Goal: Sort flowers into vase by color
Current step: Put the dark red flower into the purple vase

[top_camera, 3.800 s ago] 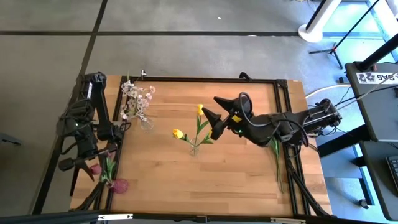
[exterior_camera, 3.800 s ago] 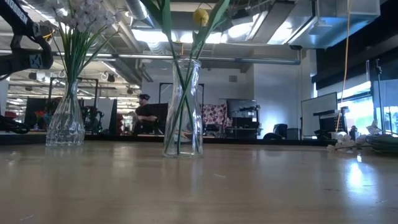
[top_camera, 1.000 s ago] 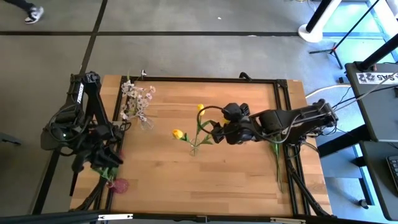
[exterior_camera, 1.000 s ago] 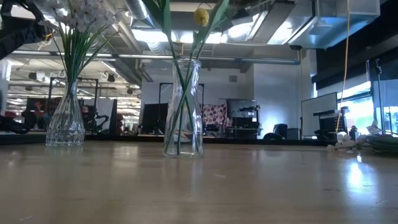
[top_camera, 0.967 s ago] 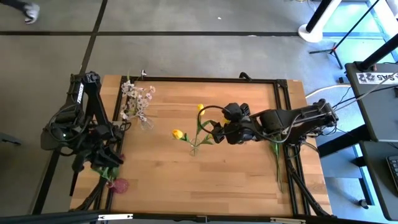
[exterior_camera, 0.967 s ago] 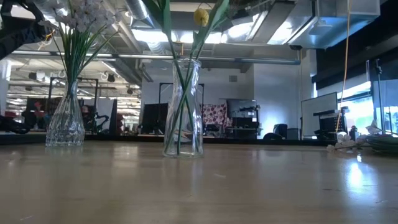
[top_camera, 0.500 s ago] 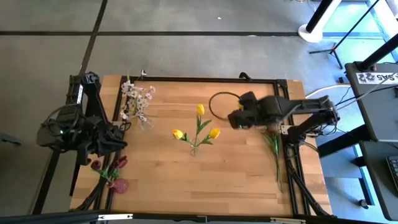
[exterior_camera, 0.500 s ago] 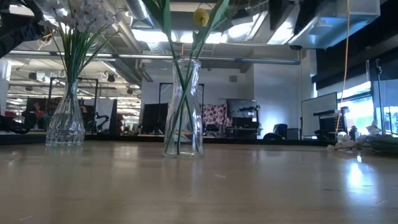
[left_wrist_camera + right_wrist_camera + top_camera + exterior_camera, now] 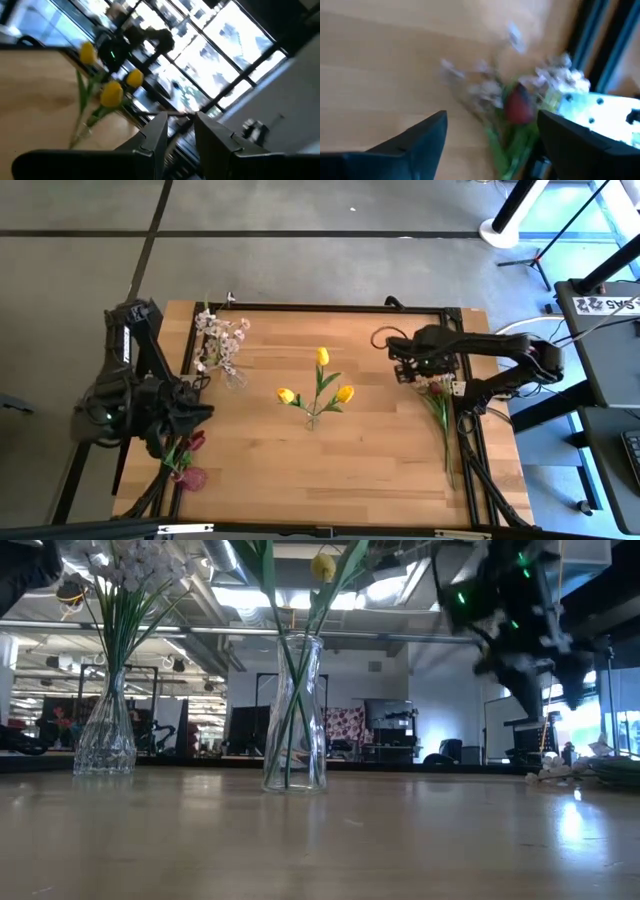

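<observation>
We are taking the clear glass vase (image 9: pixel 312 420) at the middle of the surface (image 9: pixel 380 470) as our landmark. It is holding three yellow tulips (image 9: pixel 321 356), so yellow is looking finished. Toward its far left, a second vase (image 9: pixel 234 378) is carrying the white-pink sprays (image 9: pixel 221 340). At its near left, a pink vase (image 9: pixel 192 478) is holding dark red blooms (image 9: pixel 193 442), with our left claw (image 9: pixel 190 412) hovering just above, its fingers standing slightly apart and gripping nothing. To its right, by the surface's edge, a pile of remaining flowers (image 9: pixel 440 415) is lying, a red bloom (image 9: pixel 520 107) and pale sprays among them. Our right claw (image 9: pixel 405 368) is hanging wide open and empty over that pile. We are judging the sorting mostly done.
</observation>
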